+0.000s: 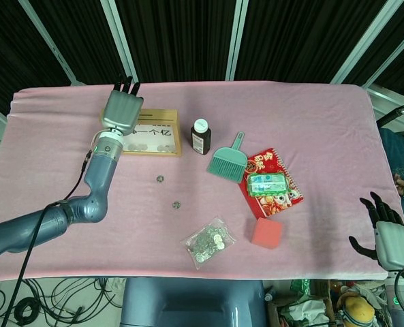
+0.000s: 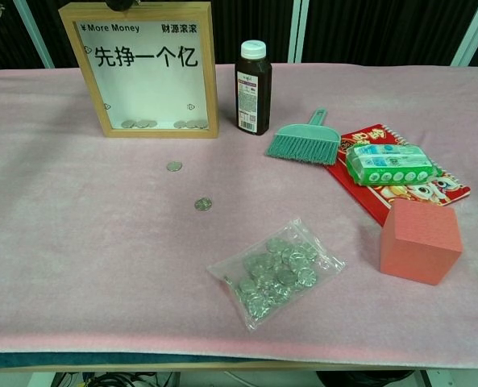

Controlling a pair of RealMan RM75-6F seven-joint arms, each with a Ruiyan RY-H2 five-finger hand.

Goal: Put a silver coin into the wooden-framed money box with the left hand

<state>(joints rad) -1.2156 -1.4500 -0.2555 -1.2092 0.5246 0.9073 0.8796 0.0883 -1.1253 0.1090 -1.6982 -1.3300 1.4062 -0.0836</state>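
Observation:
The wooden-framed money box (image 1: 155, 137) stands upright at the back left, with several coins inside at the bottom of its window (image 2: 162, 123). My left hand (image 1: 121, 109) hovers over the box's left end, back toward the head camera, fingers pointing away. Only a dark tip of it (image 2: 122, 4) shows at the top of the chest view. Whether it holds a coin is hidden. Two loose silver coins (image 2: 174, 166) (image 2: 203, 205) lie on the pink cloth in front of the box. My right hand (image 1: 391, 240) hangs off the table's near right corner, fingers spread, empty.
A clear bag of coins (image 2: 277, 272) lies near the front edge. A brown bottle (image 2: 253, 87) stands just right of the box. Further right are a teal brush (image 2: 303, 141), a red packet (image 2: 432, 189) with a green pack (image 2: 388, 164) on it, and a pink block (image 2: 420, 240).

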